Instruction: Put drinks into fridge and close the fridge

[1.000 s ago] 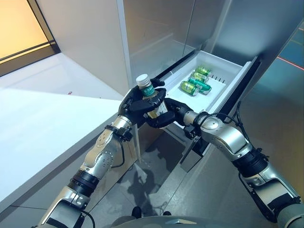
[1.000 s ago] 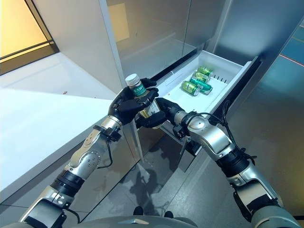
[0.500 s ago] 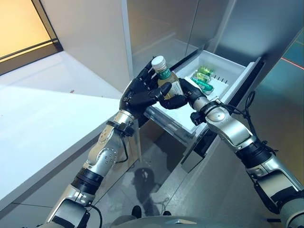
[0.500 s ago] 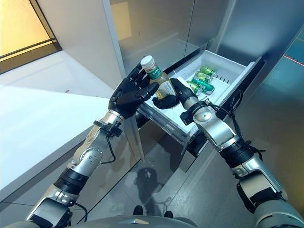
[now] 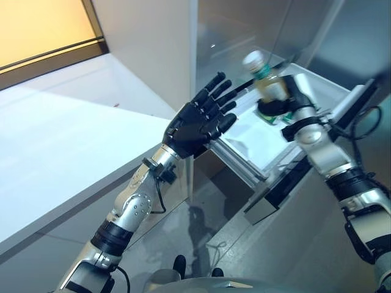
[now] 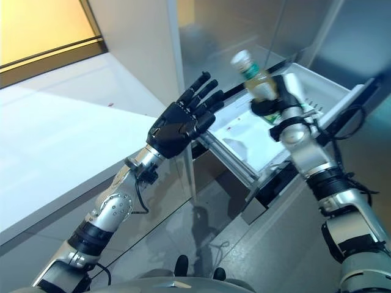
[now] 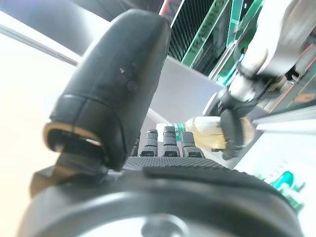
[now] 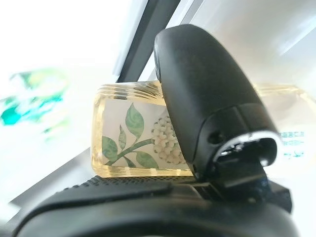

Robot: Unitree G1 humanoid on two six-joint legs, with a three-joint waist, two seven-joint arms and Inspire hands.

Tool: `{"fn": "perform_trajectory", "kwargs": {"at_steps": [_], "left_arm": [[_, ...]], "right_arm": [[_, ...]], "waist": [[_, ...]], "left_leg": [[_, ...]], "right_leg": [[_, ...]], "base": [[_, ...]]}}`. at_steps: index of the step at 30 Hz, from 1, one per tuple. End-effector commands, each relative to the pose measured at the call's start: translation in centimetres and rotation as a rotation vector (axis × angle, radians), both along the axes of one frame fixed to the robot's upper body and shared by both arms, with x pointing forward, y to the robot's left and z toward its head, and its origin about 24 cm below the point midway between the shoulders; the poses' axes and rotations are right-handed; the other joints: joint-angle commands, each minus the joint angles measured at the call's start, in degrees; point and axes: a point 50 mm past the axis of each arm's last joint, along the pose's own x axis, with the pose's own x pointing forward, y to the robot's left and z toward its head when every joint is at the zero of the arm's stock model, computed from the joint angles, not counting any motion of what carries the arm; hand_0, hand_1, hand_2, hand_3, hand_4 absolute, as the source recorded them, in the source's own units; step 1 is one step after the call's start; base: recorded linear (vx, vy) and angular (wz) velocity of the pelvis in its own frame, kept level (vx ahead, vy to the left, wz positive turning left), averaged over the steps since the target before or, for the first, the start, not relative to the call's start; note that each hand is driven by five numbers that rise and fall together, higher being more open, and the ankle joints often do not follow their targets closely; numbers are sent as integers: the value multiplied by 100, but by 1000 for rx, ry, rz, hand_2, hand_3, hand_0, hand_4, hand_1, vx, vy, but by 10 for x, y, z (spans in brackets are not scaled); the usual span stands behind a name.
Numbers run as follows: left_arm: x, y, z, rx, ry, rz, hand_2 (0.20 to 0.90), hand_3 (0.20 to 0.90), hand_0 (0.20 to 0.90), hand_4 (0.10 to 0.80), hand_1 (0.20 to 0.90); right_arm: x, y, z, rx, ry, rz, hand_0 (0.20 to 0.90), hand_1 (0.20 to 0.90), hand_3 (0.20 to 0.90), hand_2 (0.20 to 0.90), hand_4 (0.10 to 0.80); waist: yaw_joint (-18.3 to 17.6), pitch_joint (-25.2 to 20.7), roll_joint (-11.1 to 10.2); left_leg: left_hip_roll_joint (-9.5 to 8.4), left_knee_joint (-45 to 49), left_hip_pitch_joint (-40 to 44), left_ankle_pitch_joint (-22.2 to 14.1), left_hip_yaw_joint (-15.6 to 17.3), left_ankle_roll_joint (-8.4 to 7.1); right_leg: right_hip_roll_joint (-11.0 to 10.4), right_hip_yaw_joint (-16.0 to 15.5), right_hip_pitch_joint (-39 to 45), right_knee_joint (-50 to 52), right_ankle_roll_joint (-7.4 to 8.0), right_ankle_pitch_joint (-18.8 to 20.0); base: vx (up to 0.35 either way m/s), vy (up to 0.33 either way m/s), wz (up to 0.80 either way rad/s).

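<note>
drawer (image 6: 333, 97) open, white counter (image 6: 55, 140), grey floor (image 6: 201, 226)

Bottle (image 6: 255, 75) above drawer (image 6: 253, 135)

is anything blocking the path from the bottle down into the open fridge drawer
Nothing visible does. The right hand holds the pale yellow drink bottle with a white cap above the white pulled-out fridge drawer, whose floor below has green cans on it. The open left hand is off to the side.
</note>
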Motion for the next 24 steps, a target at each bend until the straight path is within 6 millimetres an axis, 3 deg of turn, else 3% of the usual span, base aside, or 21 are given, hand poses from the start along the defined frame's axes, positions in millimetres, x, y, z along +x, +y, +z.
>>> {"fn": "perform_trajectory", "kwargs": {"at_steps": [1,6,11,14,18,24], "left_arm": [[-18,-12,5,-108,-11,-203,900,900,900,800,900],[-28,-12,-18,-86,110,-288,900,900,900,800,900],[-39,-3,-62,92,294,-267,900,900,900,800,900],[-46,14,-95,265,417,-197,900,900,900,800,900],[-55,51,-145,543,562,-69,900,900,900,800,900],[-62,93,-188,798,632,85,900,900,900,800,900]], "right_arm": [[-10,5,130,-123,-485,-2,300,300,200,300,100],[-7,-12,121,-156,-424,-58,300,300,200,300,100],[-3,-37,106,-132,-310,-128,300,300,200,300,100],[-4,-50,98,-103,-258,-161,300,300,200,300,100],[-5,-63,97,-85,-223,-191,300,300,200,300,100],[-3,-68,115,-54,-240,-174,300,300,200,300,100]], "waist": [[100,-896,-209],[150,-861,-160],[255,-762,-63],[323,-671,8],[417,-464,126],[442,171,273]], "left_leg": [[33,7,191,-508,202,-46],[55,7,177,-473,189,-66],[87,11,217,-489,149,-98],[77,51,187,-468,68,-107],[25,187,-129,-426,-86,-102],[-26,202,-700,-303,-310,-49]], "right_leg": [[-111,91,-87,25,212,182],[-124,11,-90,39,209,181],[-139,-78,-36,57,208,121],[-157,-132,-45,87,201,111],[-198,-168,-333,222,192,81],[-157,-36,-951,335,149,117]], "base": [[36,-6,14],[25,0,3],[62,2,16],[54,1,11],[-62,-6,11],[-214,-30,5]]}}
